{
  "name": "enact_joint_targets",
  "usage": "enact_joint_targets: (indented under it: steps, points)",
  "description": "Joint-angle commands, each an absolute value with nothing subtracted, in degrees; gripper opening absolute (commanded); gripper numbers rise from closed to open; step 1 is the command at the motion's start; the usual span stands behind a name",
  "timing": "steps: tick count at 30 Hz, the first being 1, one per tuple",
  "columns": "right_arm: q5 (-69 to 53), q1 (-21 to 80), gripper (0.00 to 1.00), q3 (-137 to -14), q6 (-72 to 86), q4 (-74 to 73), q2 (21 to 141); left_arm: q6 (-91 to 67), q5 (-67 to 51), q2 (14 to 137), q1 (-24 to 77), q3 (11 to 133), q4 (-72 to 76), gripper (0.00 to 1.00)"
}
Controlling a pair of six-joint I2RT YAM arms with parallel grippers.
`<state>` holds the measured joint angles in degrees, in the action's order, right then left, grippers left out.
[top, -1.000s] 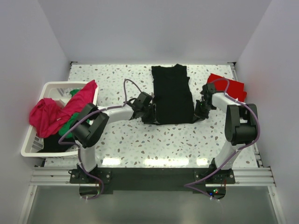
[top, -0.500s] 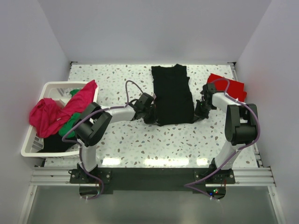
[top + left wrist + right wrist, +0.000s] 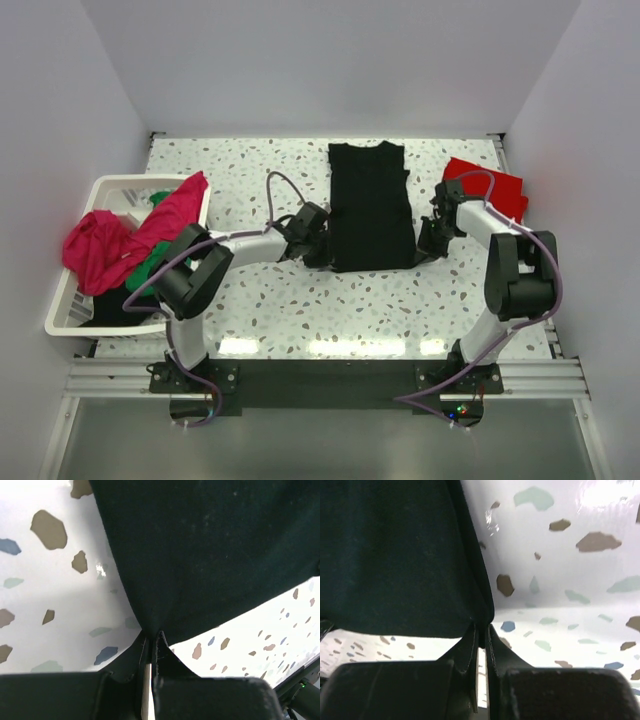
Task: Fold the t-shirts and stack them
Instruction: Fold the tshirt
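Black t-shirt farther right, collar rearward

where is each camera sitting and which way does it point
Top external: above and behind the bases, looking down at the speckled table, both arms in view, black t-shirt between them.
Left wrist: on the left arm, low over the table, facing the shirt's near left corner pinched in the left gripper.
Right wrist: on the right arm, facing the near right corner pinched in the right gripper.
Shared: both wrist views show the same black t-shirt's near edge.
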<state>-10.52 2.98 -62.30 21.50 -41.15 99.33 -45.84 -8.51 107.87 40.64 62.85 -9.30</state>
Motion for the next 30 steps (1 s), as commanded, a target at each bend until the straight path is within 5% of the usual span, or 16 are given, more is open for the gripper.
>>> enact_joint_targets:
  steps: [1,30]
  points:
    - [-11.4,2.5,0.00,-61.2,22.3,-44.8,94.3,-43.8,-5.3,103.9,40.6,61.4,-13.4,0.00]
    - [-17.4,6.3,0.00,-66.3,26.3,-79.2,58.2,-45.9,-17.3,72.5,43.0,66.5,-44.1,0.00]
